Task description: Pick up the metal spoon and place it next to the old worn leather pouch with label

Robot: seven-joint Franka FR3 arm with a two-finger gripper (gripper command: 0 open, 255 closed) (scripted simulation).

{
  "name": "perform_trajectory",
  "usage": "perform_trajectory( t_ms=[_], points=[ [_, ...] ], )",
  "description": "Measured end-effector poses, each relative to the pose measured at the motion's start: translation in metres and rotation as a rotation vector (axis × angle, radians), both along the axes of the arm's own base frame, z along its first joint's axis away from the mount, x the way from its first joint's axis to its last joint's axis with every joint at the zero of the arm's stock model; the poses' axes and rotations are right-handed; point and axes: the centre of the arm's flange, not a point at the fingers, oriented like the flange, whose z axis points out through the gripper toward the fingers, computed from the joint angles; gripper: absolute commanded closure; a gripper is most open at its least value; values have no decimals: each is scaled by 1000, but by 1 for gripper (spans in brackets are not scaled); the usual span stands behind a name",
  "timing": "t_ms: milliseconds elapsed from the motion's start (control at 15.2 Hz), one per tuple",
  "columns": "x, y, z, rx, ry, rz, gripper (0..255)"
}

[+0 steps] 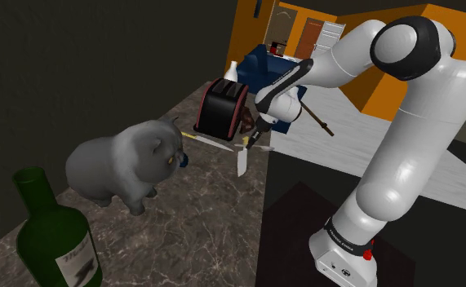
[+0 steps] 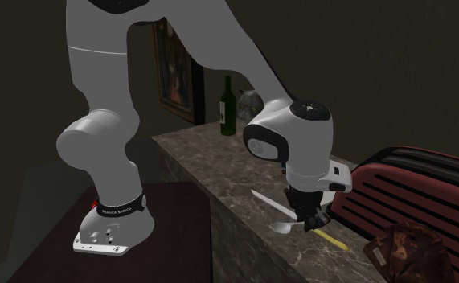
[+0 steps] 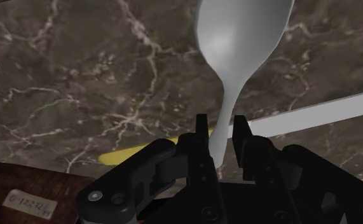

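A white robot arm bends down over a dark marble counter (image 1: 192, 238), and its black claw (image 1: 251, 143) is clamped on the thin handle of a pale grey spoon (image 1: 241, 161). The spoon is held roughly level in the claw with its bowl pointing out sideways towards the counter's front edge; whether the bowl touches the stone cannot be told. Seen from the hand's own camera, the two fingers (image 3: 201, 141) press the spoon (image 3: 240, 38) handle from either side. Under the spoon a knife (image 3: 316, 113) with a yellow handle and a white blade lies flat on the marble. Just beside the claw sits a worn brown pouch (image 3: 21, 184) with a small white label (image 3: 27, 203), and in the second exterior view this pouch (image 2: 404, 251) rests against a black and red toaster (image 2: 416, 181). Farther along the counter stand a grey cat figure (image 1: 129, 163) and a dark green bottle (image 1: 55, 245).
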Motion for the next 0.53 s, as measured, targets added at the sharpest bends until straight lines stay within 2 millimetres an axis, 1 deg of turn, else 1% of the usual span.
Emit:
perform_trajectory(
  t_ms=[198, 264, 528],
  points=[
    [0, 0, 0, 0, 0, 0, 255],
    [0, 0, 0, 0, 0, 0, 0],
    [0, 0, 0, 0, 0, 0, 0]
  ],
)
